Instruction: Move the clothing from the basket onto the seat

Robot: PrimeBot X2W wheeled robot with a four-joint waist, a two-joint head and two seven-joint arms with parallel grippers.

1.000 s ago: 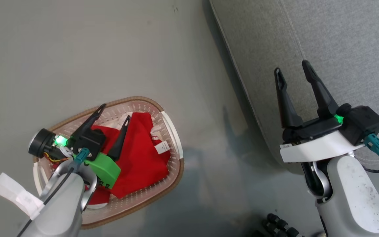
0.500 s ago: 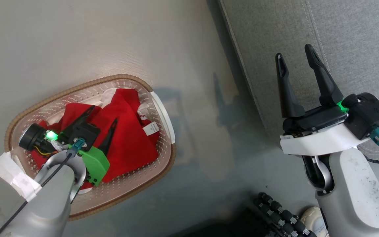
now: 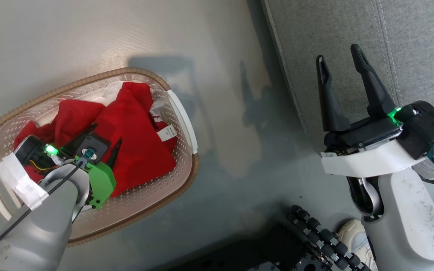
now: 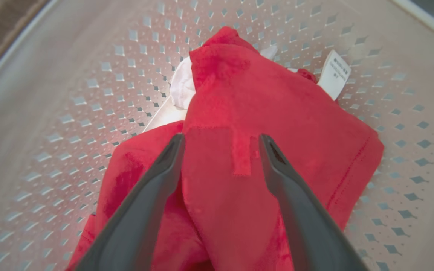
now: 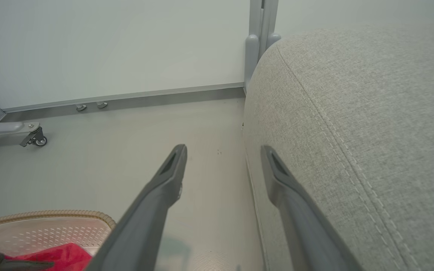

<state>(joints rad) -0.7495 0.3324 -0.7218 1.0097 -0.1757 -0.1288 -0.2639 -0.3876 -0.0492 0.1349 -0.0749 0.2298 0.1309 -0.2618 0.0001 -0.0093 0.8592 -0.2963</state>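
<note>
The left gripper (image 4: 221, 138) gapes fully open and holds nothing, its fingers straddling a fold of the top red garment (image 4: 277, 124) inside the basket (image 4: 89, 75). I cannot tell whether they touch the fabric. Closing here may pinch only a thin layer that slips free on lifting. Driven deeper, the tips could snag the perforated bottom or drag the light basket. The second garment (image 3: 70, 116), overlapped, might rise half-caught and fall onto the floor (image 3: 239, 169). The right gripper (image 3: 336, 53) hangs wide open and empty over the seat (image 3: 333, 30).

bright red clothing (image 3: 134, 139) (white tag), cream perforated basket (image 3: 181, 124), grey seat (image 3: 337, 34).
</note>
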